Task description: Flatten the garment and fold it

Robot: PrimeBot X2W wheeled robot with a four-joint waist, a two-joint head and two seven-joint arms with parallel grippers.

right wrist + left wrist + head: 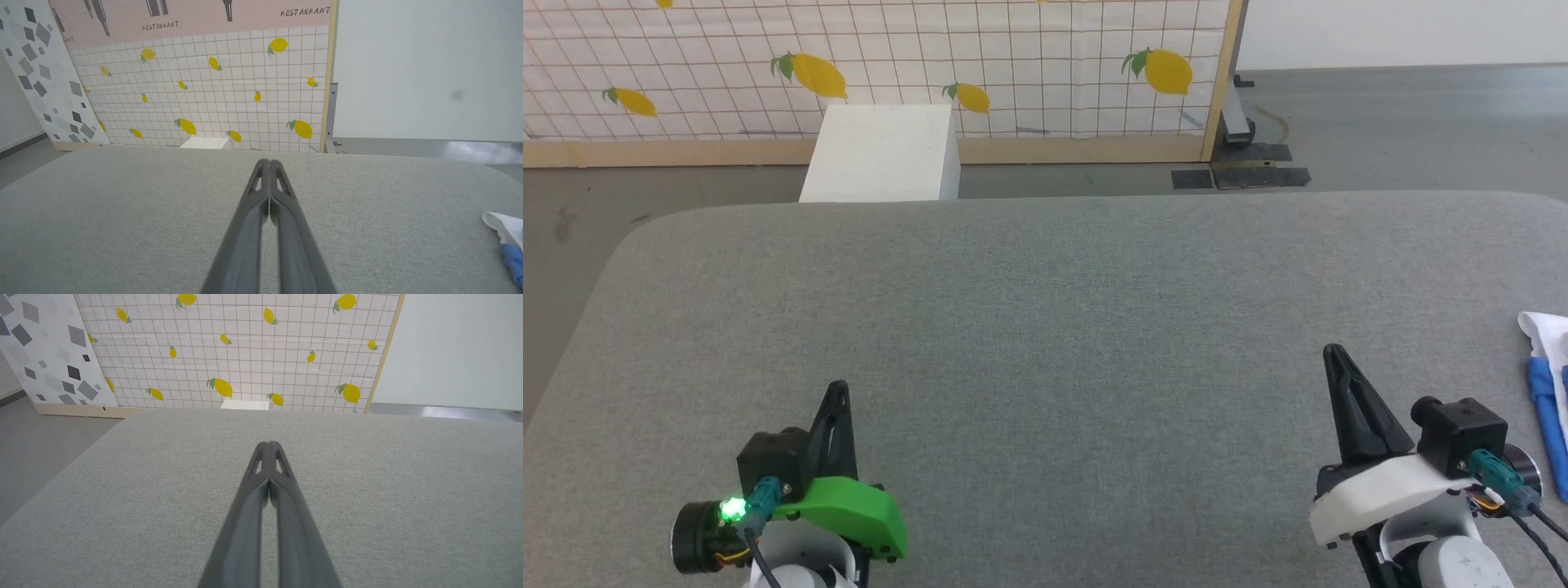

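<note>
Left hand [838, 390] and right hand [1334, 351] both sit low over the near part of the broad grey fabric-covered surface [1045, 327], one at each side, well apart, fingers pointing away from the robot. Each hand is clenched on nothing. In the left wrist view the two long dark fingers of the left hand [269, 444] meet at their tips, with only a thin slit further down. The right hand [269, 162] looks the same in the right wrist view. A green plastic cover [849, 510] sits behind the left hand, with a small green light [733, 509] glowing on the black camera beside it. The right hand has a white plastic cover [1380, 490].

The garment [1543, 392], soft white cloth with a royal-blue band along it, lies at the far right edge of the surface, just to the right of the right hand and not touching it. The head view cuts it off, so how it is spread cannot be told. In the right wrist view the garment [506, 237] shows as a rumpled white corner with blue below it, flat on the grey cloth [122, 224].

Beyond the far edge of the surface stands a white rectangular box [882, 151] on the grey floor [1380, 122]. Behind the box is a wooden-framed screen of white tiles printed with yellow lemons [1013, 65].
</note>
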